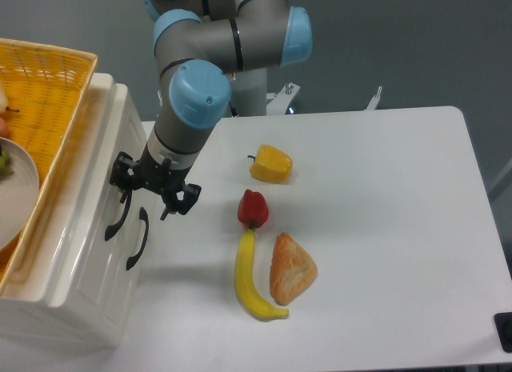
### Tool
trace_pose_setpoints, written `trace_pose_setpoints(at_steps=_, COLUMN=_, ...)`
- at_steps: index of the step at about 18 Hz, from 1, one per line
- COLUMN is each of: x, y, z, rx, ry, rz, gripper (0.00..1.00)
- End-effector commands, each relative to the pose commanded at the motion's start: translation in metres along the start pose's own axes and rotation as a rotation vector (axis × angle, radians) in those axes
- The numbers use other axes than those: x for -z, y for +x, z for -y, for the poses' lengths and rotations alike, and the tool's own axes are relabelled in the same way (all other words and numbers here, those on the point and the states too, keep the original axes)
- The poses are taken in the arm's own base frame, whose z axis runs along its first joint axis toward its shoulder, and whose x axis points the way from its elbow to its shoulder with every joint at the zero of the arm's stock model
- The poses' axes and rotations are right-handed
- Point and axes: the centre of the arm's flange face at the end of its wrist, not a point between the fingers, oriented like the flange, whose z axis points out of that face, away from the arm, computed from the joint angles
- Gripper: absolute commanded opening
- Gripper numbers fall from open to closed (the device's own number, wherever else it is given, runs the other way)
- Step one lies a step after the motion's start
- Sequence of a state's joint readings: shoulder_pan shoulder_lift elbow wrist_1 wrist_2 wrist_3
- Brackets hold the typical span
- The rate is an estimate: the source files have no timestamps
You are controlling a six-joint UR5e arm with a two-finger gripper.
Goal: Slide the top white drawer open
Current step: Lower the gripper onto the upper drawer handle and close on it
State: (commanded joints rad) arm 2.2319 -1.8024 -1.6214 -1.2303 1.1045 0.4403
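We see our gripper (152, 190) hanging at the front of the white cabinet (80, 252) on the left of the table (384, 228), right by the upper end of the top drawer's black handle (118, 216). The fingers (178, 202) are spread apart; one side sits at the handle's top end, the other stands off toward the table. We cannot tell whether the near finger touches the handle or only overlaps it from this angle, and nothing is clamped between them.

The top drawer (96, 204) is the upper of two cream-white fronts on the cabinet face, and it looks flush with the cabinet. The lower drawer's handle (138, 238) lies just beside the first one, toward the table.

On top of the cabinet rests a yellow basket (44, 92) with a plate (16, 188) partly inside it at the left edge.

On the table, well apart from the cabinet, lie a yellow pepper (271, 164), a red pepper (253, 209) below it, a banana (250, 280) touching the red pepper's lower end, and a bread piece (291, 268) just beside the banana
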Motion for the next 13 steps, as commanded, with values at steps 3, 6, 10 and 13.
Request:
trace_pose_setpoints(at_steps=3, x=-0.0006, y=0.0046, z=0.0036, rx=-0.016, ry=0.010, rz=0.004, gripper=0.66)
trace_pose_setpoints(at_steps=6, x=-0.0001, y=0.0056, z=0.0044, rx=-0.019, ry=0.013, rz=0.005, gripper=0.63)
trace_pose_setpoints(at_steps=10, x=-0.0001, y=0.0065, z=0.0049, rx=-0.023, ry=0.016, rz=0.007, gripper=0.61)
trace_pose_setpoints(at_steps=13, x=-0.0006, y=0.0073, z=0.0049, rx=-0.023, ry=0.015, rz=0.006, gripper=0.60)
